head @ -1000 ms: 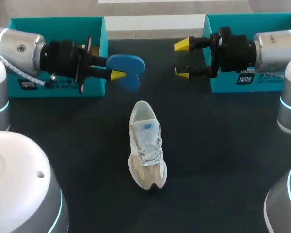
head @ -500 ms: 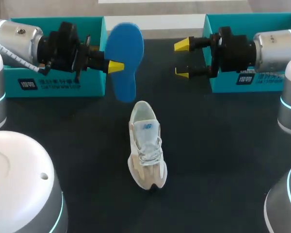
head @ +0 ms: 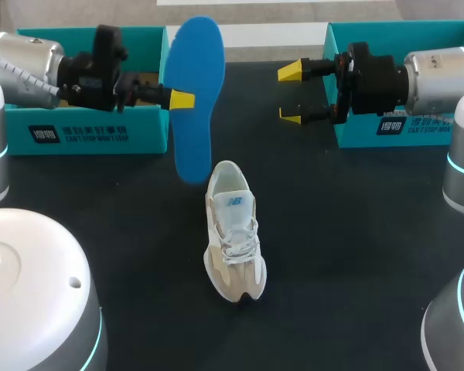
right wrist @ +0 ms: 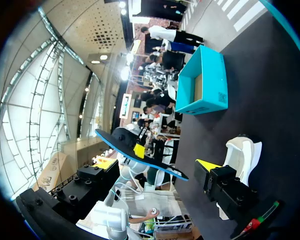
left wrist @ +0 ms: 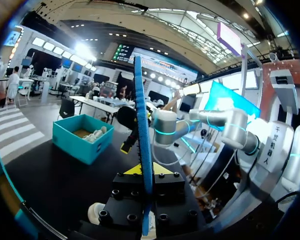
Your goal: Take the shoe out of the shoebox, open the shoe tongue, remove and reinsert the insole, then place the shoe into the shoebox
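Above the far table [head: 356, 247], left of middle, hangs upright: blue insole [head: 195, 69], pinched at its edge by left gripper [head: 182, 100]. Looks light, thin, floppy; best held mid-length. Right gripper [head: 292, 94] gaping, empty. Shoe [head: 233, 232] at centre.

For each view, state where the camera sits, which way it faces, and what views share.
Head view: fixed above and behind, looking down on the table; both arms enter from its sides, shoe between.
Left wrist view: on the left wrist, looking along the left gripper towards the right-side box.
Right wrist view: on the right wrist, looking along the open right gripper towards the left-side box.
Shared: all three show the blue insole, clamped in the left gripper.
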Controlling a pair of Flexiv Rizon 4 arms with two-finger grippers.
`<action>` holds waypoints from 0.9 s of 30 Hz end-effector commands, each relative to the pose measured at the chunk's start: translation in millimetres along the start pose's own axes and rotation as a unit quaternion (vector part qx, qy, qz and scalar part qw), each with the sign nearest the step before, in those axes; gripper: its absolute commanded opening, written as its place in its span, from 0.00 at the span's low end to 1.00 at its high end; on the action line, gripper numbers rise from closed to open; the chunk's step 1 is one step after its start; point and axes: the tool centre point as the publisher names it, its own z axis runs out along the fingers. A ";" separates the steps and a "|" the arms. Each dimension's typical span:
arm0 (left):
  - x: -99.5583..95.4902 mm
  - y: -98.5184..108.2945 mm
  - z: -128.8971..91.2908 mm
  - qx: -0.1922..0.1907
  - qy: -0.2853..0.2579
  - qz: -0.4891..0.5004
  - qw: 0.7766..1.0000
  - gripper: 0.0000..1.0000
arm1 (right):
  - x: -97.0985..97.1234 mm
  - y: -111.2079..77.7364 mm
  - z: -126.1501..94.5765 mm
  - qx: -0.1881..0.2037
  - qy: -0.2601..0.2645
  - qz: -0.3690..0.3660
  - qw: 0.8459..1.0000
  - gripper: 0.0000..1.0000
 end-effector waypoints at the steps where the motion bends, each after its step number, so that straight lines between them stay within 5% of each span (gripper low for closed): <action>1: -5.7 -0.5 1.7 -0.001 0.007 -0.101 0.995 0.00 | -0.2 -0.3 1.4 -0.001 0.000 0.000 1.000 1.00; 15: -5.7 -0.5 1.7 -0.001 0.007 -0.101 0.995 0.00 | -0.2 -0.3 1.4 -0.001 0.000 0.000 1.000 1.00; 27: -28.1 15.8 12.8 0.058 0.045 -0.283 0.956 0.00 | -0.2 -0.3 1.4 -0.001 0.000 0.000 1.000 1.00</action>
